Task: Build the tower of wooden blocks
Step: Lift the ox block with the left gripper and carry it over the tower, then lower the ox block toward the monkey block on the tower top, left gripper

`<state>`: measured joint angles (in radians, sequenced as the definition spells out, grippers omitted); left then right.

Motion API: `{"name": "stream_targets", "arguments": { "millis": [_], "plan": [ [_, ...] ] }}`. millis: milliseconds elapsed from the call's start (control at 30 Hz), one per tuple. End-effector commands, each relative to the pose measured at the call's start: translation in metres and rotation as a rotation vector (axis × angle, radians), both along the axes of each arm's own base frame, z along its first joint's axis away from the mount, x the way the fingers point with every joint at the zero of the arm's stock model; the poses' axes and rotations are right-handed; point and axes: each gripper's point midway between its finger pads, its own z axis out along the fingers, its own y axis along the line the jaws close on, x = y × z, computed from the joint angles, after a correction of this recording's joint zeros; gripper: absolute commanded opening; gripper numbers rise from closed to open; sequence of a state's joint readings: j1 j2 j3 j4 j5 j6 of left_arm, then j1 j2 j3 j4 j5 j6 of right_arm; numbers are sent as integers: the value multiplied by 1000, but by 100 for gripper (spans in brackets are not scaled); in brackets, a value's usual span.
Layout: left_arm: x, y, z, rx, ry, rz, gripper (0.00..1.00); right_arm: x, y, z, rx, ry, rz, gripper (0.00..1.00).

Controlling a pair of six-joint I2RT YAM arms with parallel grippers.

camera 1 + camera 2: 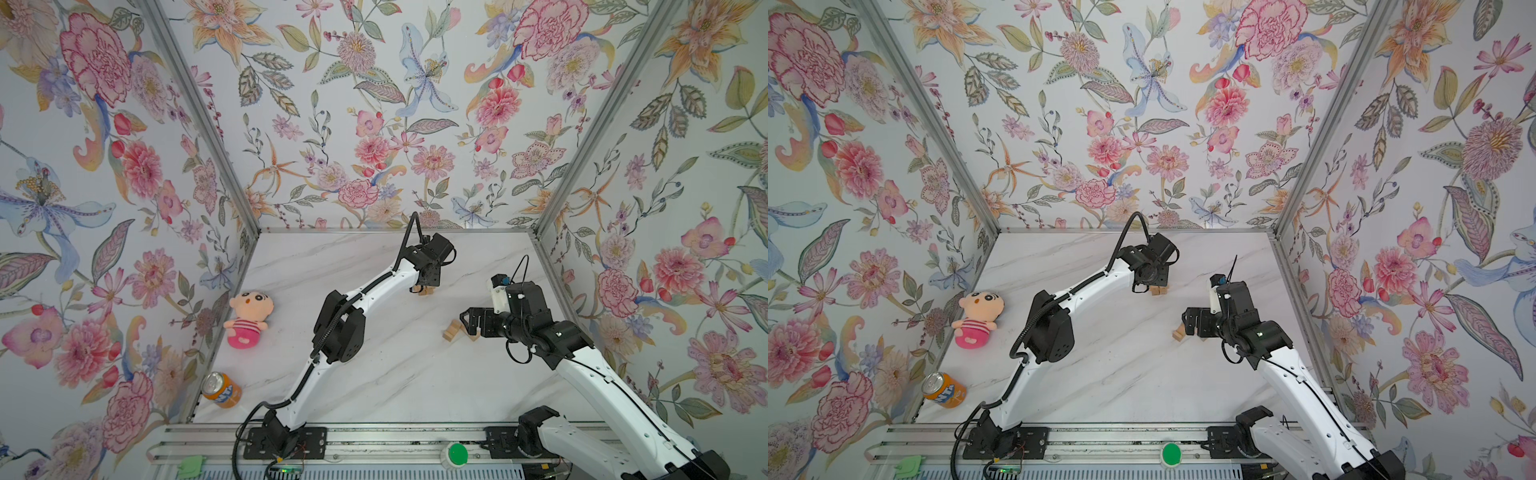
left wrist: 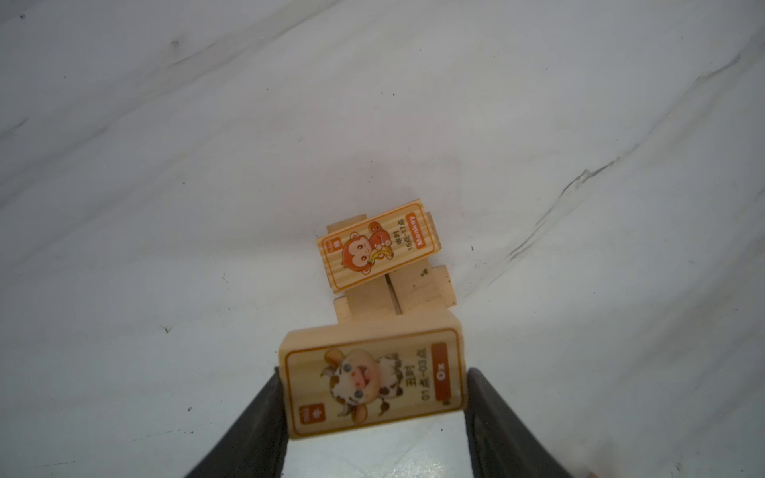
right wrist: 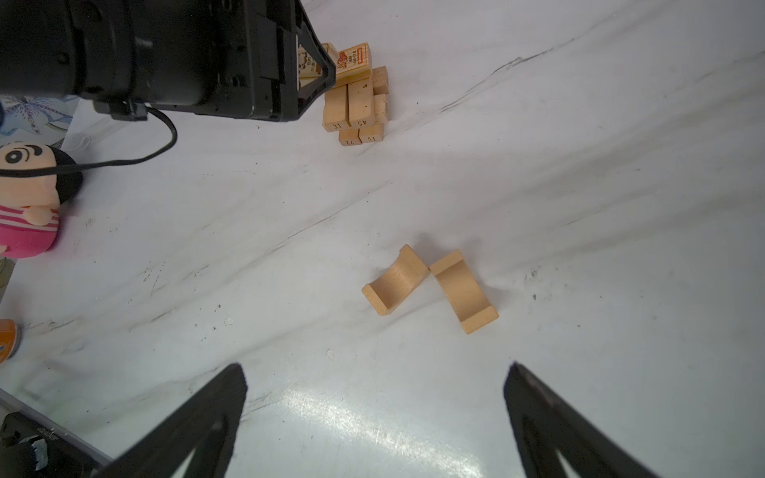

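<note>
Tower stands just beside left pincer, which is clamped on Ox block; right pincer, jaws apart, sits well apart from it.

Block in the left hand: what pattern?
Tan block printed with a cartoon ox and an orange "Ox" label; clearest in the left wrist view.

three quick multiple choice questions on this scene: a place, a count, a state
1. Where on the table is the orange soda can? A front left corner B back right corner C centre
2. How many loose wood blocks lie near the right gripper? A one B two C five
3. The left gripper is: A open, empty B shut on the Ox block C holding the can
A, near the left wall, front; B, a pair lies there; B, clamped between its jaws.
</note>
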<state>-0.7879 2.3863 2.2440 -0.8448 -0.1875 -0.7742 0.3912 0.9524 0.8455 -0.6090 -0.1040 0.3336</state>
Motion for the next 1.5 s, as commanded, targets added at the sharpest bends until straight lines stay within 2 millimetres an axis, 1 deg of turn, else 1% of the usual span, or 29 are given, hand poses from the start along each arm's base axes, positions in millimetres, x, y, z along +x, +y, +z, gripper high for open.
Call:
{"name": "stream_targets", "arguments": {
  "millis": [0,133,333,467,733,1000,1333,1467],
  "plan": [
    [-2,7,12,-24,-5,15,49,1,-3,11,-5,-26,-1,99],
    [-5,6,3,-35,14,18,49,0,-3,7,-6,-18,-2,99],
    [2,-5,3,-85,11,24,49,-2,-5,7,-2,-20,-8,99],
    [5,-10,-2,-117,34,29,49,-2,-6,6,0,-18,-11,99],
    [9,-9,0,-134,36,58,51,-1,-7,4,9,-16,-13,99],
    [9,-9,-7,-138,47,66,51,-1,-7,3,13,-14,-13,99],
    [8,-13,-16,-148,62,54,51,7,4,3,56,-4,2,99],
    [7,-13,-18,-145,65,53,51,8,4,6,57,-10,2,99]
  ]
}}
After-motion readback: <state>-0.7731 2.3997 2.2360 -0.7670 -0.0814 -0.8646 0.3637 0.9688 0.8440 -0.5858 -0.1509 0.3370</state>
